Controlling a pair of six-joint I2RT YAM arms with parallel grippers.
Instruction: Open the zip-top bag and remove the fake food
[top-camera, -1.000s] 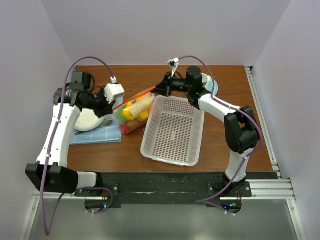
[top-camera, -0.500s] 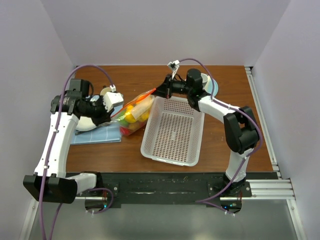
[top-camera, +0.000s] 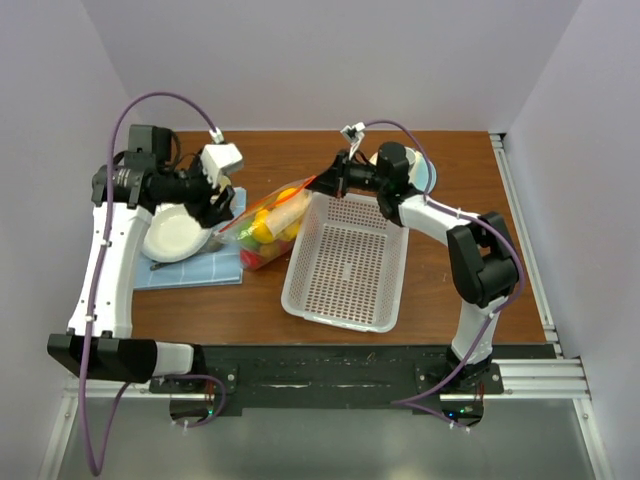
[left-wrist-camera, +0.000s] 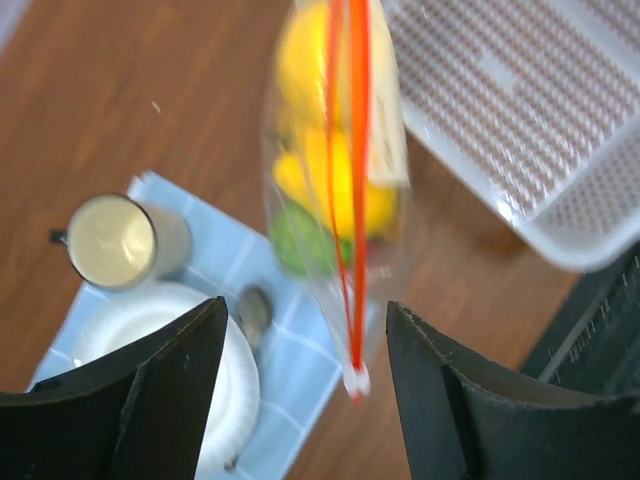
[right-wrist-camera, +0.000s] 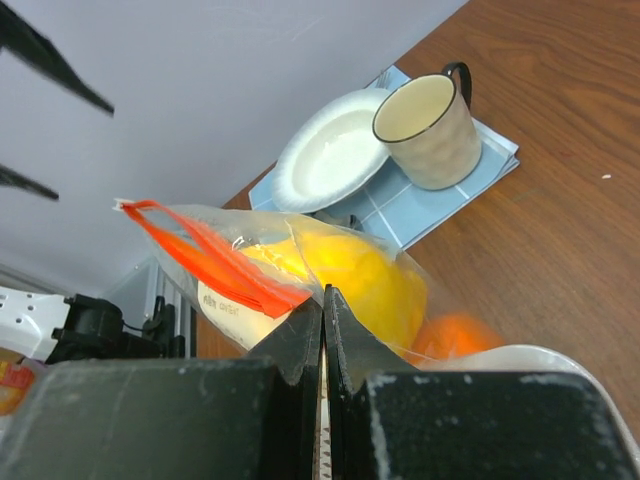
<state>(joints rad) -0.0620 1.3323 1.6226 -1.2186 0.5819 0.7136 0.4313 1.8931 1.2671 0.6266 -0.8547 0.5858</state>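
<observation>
Got a zip-top bag stuffed with fake food in yellow, green and red, just left of the white basket. Seeing the right gripper clamped tight on its orange strip. Seeing the left gripper spread apart above the bag, gripping nothing. Also spotting a cup and plate on a blue cloth.
</observation>
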